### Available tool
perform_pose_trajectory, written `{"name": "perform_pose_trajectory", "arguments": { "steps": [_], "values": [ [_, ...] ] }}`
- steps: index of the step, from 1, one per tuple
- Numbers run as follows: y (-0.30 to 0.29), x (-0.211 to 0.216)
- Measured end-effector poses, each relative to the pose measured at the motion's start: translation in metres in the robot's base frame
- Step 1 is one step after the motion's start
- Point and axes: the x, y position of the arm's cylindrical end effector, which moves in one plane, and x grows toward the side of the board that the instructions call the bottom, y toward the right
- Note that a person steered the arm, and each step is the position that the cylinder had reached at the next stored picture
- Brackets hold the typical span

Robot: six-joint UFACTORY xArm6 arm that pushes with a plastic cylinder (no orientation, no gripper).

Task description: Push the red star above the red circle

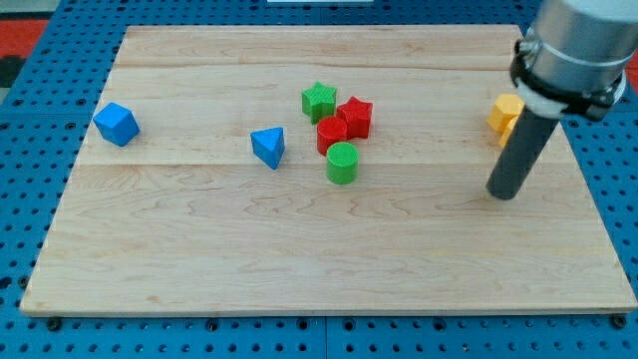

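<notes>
My tip (pixel 504 193) rests on the counter (pixel 299 249), well right of the red star (pixel 355 117). The star touches the red circle (pixel 330 133) at its upper right. There are no jaws, only a rod

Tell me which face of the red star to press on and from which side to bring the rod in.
Press the red star on its lower-right points, coming from the view's right. It sits up and right of the red circle, touching it, so a push toward upper-left should slide it above. My tip is far off to the right; the green star crowds the target spot.
</notes>
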Motion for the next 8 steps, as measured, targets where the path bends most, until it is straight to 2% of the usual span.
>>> {"name": "perform_pose_trajectory", "arguments": {
  "steps": [1,3,5,7,8],
  "values": [
    [-0.02,0.014],
    [-0.031,0.015],
    [-0.1,0.015],
    [-0.1,0.014],
    [-0.094,-0.018]
  ]
}}
